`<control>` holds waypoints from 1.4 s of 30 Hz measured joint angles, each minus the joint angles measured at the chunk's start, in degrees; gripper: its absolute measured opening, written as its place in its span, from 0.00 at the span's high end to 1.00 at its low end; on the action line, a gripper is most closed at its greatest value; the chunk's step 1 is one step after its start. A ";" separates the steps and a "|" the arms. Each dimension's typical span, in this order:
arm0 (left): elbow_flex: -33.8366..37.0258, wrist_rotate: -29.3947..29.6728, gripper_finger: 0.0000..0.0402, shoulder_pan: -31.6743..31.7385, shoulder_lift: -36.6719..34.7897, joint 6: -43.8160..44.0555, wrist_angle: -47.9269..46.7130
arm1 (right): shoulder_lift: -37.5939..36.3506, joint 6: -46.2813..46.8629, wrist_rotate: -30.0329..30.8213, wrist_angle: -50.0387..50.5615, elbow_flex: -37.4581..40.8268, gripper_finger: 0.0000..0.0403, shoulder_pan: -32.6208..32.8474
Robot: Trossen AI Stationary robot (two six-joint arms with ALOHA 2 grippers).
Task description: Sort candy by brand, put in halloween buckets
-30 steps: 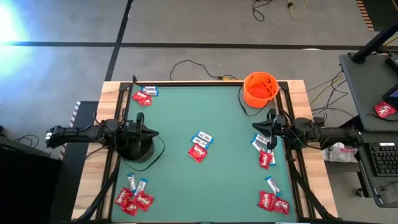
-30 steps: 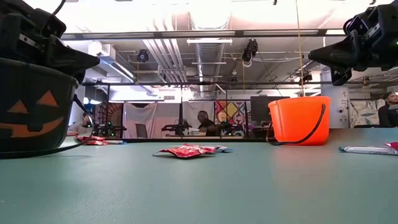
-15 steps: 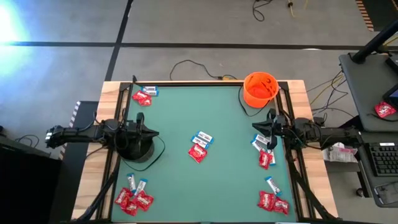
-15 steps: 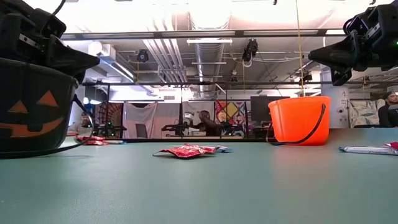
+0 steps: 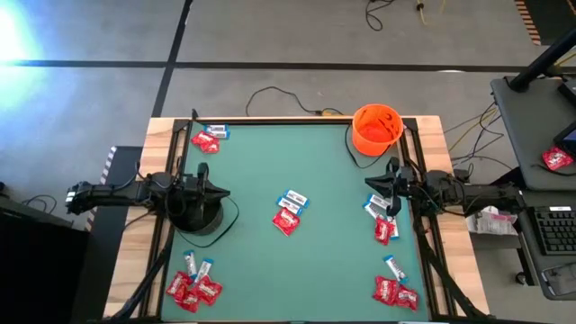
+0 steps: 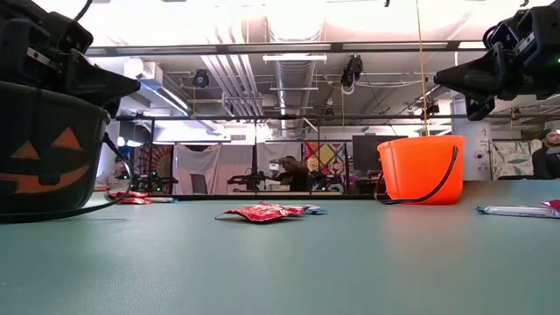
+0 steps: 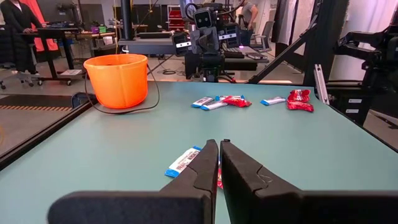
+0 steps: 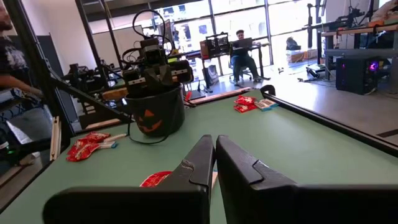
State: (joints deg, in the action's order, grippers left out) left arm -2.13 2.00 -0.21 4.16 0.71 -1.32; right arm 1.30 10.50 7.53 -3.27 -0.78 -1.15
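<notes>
Green counter (image 5: pixel 297 261), seen from above. Left hand (image 5: pixel 225 193) sits at the left edge, fingers pressed together, holding nothing, poised over the black bucket (image 5: pixel 193 216). That bucket stands on the counter's left side, its pumpkin face showing in the low view (image 6: pixel 39 153).

Right hand (image 5: pixel 369 184) at the right edge, fingers likewise pressed together and empty, just above a small cluster of candy.

Orange bucket (image 5: pixel 376 128) in the far right corner, upright, dark handle hanging down its side.

Candy lies in five scattered groups:
- far left corner (image 5: pixel 207 139): red packets with two white-and-blue bars.
- centre (image 5: pixel 288 212): one red packet, two white-and-blue bars beside it.
- beside the right hand (image 5: pixel 384 220): white-and-blue bars and red packets.
- near right corner (image 5: pixel 394 288): red packets piled, one bar just beside.
- near left corner (image 5: pixel 193 283): red packets piled, two bars at the pile's far edge.

The orange bucket looks empty; whether the black one holds candy cannot be told.

Person seated in the room behind (image 6: pixel 290 172).
</notes>
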 joint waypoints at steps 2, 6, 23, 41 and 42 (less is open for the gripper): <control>0.02 -0.01 1.00 0.00 0.00 0.01 0.00 | 0.01 0.00 0.00 0.00 0.00 0.97 0.00; 0.02 0.00 1.00 -0.02 -0.01 0.00 0.26 | 0.00 -0.02 0.00 0.00 0.00 0.97 -0.02; -5.50 10.85 1.00 -0.03 1.37 44.31 24.85 | 0.02 0.00 0.00 0.00 0.00 0.97 0.00; -37.99 31.39 0.89 20.36 38.56 74.26 -36.38 | 0.02 -0.02 0.00 0.00 0.00 0.97 0.00; -38.80 27.69 0.86 23.85 40.63 72.81 -36.35 | 0.00 -0.02 0.00 0.00 0.00 0.97 -0.01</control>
State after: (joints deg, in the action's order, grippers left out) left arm -40.94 29.69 23.64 44.78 73.53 -37.68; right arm 1.31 10.48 7.53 -3.27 -0.78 -1.16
